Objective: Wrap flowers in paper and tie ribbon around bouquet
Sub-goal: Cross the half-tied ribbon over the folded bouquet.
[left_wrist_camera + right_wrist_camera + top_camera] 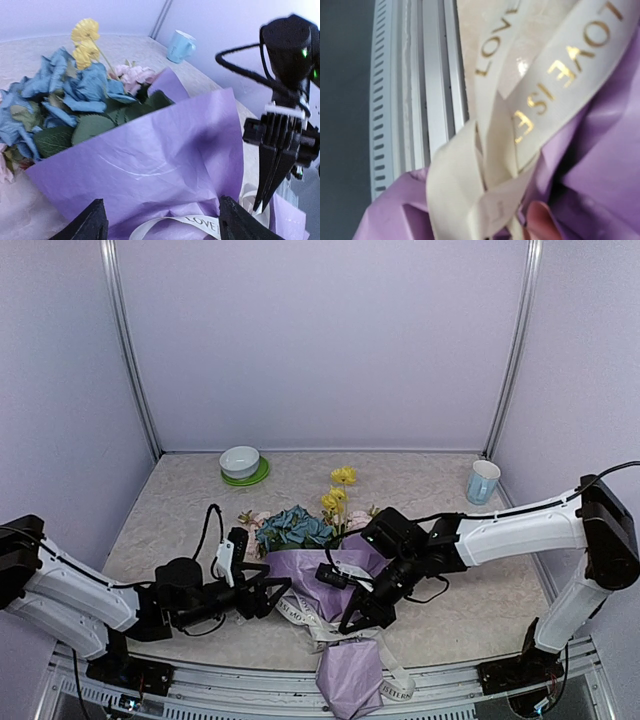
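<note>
Near edge: narrow tail of the paper (pixel 350 680), draped over the lip of the counter (pixel 170 510), with a loose end of the ribbon (pixel 396 687) just beside it. Close view from the right wrist: cream ribbon bands with gold lettering, crossing and bunching over lilac folds. No fingers of that gripper visible there.

Just behind, centre: the bouquet (pixel 305 575), lying on its side, narrow end toward the near edge, wide end pointing away. Ribbon looped loosely around and below the narrow part, spilling onto the counter.

Left of the wrap: left gripper (pixel 272 595), spread wide, both fingers pointing toward the lilac cone. Holds nothing.

Right of the wrap: right gripper (pixel 350 622), pressed together, tips pointing down at the ribbon beside the paper. Possibly pinching a strand; too blurred to confirm.

Farther back: the flowers (pixel 293 528), spilling from the wide end. Blue hydrangea head, pale pink blossoms, dark leaves, yellow blooms reaching farthest.

Far back: white bowl (pixel 240 458) on a green plate (pixel 256 478), back left. Pale blue cup (pixel 483 481), back right, well apart from the bouquet.
</note>
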### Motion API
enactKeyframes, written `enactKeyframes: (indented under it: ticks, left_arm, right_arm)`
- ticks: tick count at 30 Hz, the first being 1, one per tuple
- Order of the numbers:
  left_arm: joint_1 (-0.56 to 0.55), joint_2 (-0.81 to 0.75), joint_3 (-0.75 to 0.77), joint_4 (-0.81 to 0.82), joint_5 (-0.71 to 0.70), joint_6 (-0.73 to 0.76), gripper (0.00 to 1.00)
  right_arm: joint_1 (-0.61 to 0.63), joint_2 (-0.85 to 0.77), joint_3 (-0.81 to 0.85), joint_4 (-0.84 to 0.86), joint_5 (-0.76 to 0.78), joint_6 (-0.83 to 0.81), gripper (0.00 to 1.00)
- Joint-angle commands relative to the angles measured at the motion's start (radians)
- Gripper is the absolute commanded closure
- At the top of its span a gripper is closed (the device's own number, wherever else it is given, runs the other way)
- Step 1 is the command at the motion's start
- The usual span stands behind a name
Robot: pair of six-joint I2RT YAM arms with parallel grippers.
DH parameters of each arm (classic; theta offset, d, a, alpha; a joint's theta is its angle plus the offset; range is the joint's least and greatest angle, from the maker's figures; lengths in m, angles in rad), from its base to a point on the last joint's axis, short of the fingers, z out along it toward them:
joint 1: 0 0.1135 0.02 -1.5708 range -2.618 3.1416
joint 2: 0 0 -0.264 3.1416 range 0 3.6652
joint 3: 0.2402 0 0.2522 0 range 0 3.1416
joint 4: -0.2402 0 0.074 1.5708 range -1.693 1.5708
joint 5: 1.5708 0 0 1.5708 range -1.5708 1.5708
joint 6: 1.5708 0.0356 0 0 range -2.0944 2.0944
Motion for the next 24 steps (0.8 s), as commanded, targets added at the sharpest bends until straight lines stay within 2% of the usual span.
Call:
enactKeyframes:
  ticks: [1, 3, 4, 6, 7, 10, 13, 17, 20, 24]
  left_arm:
    - [0.003, -0.113, -0.021, -0.107, -0.232, -0.104, 0.20]
    - [-0.001, -0.174, -0.031, -0.139, -0.278, -0.113, 0.21]
    - [-0.009, -0.204, -0.034, -0.143, -0.278, -0.087, 0.25]
    - [-0.080, -0.251, -0.005, -0.169, -0.259, 0.033, 0.37]
    - [-0.136, -0.250, 0.029, -0.203, -0.253, 0.129, 0.40]
    - [-0.278, -0.200, 0.133, -0.318, -0.133, 0.328, 0.41]
    - [-0.316, -0.115, 0.199, -0.393, 0.009, 0.382, 0.45]
    - [-0.330, -0.013, 0.289, -0.511, 0.069, 0.445, 0.65]
    - [-0.330, 0.048, 0.338, -0.549, 0.063, 0.492, 0.66]
    - [-0.318, 0.130, 0.414, -0.612, 0.080, 0.538, 0.57]
  right_arm:
    - [0.001, -0.030, -0.018, 0.052, -0.010, 0.034, 1.00]
    - [-0.005, -0.036, -0.027, 0.068, -0.011, 0.048, 1.00]
    - [-0.007, -0.038, -0.031, 0.077, -0.013, 0.056, 1.00]
    - [-0.013, -0.041, -0.042, 0.098, -0.016, 0.076, 1.00]
    - [-0.015, -0.041, -0.046, 0.108, -0.017, 0.086, 1.00]
    - [-0.023, -0.038, -0.043, 0.127, -0.011, 0.114, 1.00]
    - [-0.029, -0.044, -0.046, 0.145, -0.007, 0.143, 1.00]
    - [-0.035, -0.066, -0.056, 0.169, -0.004, 0.166, 1.00]
    - [-0.037, -0.066, -0.060, 0.182, -0.017, 0.176, 1.00]
    - [-0.038, -0.073, -0.065, 0.191, -0.012, 0.184, 1.00]
